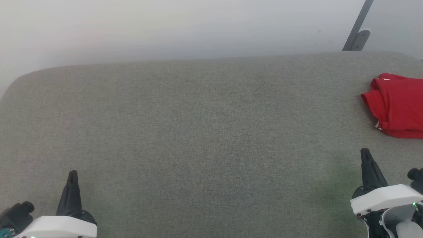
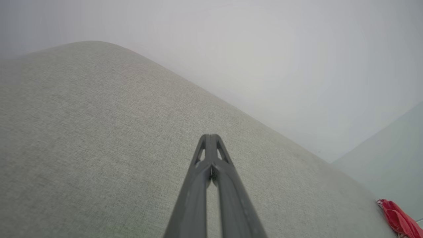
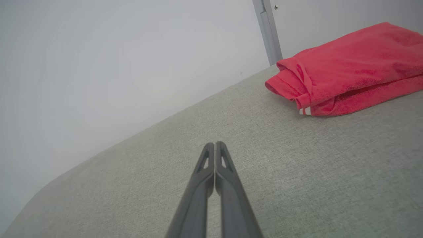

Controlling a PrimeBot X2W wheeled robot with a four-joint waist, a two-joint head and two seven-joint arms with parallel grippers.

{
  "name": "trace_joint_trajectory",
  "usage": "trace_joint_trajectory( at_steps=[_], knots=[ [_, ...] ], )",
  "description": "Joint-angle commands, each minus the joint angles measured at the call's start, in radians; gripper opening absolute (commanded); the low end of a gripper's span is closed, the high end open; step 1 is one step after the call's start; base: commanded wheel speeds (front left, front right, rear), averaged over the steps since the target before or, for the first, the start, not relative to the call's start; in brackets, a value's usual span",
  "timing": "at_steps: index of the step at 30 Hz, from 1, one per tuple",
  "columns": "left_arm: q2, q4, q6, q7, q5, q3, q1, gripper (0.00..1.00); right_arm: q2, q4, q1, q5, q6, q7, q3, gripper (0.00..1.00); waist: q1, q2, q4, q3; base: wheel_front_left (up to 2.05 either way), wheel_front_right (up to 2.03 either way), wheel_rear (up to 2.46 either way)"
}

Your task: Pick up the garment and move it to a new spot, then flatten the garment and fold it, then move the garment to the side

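Apparently folded, the garment [image 1: 398, 105] lies at the pad's [image 1: 198, 132] right edge, likely already set aside. The left gripper [image 1: 72, 177] and right gripper [image 1: 365, 155] hover shut and empty, seemingly parked, apart from it. A grey bar [image 1: 357, 28] leans behind; nothing lies between.

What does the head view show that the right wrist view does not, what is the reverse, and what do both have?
Head view alone of the two: the left gripper, shut, at the lower left. Right wrist view alone of the two: the striped trim at the garment's fold, readable as red and white stripes. Both: the red garment, folded, near the right end of the grey fabric surface; the right gripper, shut and apart from it; the grey post behind.
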Motion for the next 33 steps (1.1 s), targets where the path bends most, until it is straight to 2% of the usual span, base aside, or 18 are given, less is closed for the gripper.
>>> trace_joint_trajectory(
  at_steps=[1,19,33],
  knots=[
    [0.005,-0.009,0.000,0.008,-0.036,0.000,-0.024,0.00,-0.003,-0.018,-0.013,0.040,0.000,0.008,-0.001,0.00,0.0000,0.0000,0.000,-0.001,0.00,0.00,0.00],
    [-0.021,0.005,0.000,0.078,-0.279,-0.024,-0.054,0.00,0.019,-0.030,-0.013,0.305,0.000,0.077,0.000,0.00,0.0000,0.0000,0.003,-0.015,0.00,0.00,0.00],
    [-0.038,0.014,0.000,0.121,-0.432,-0.039,-0.072,0.00,0.033,-0.035,-0.013,0.469,0.000,0.120,0.000,0.00,0.0000,0.0000,0.006,-0.026,0.00,0.00,0.00]
  ],
)
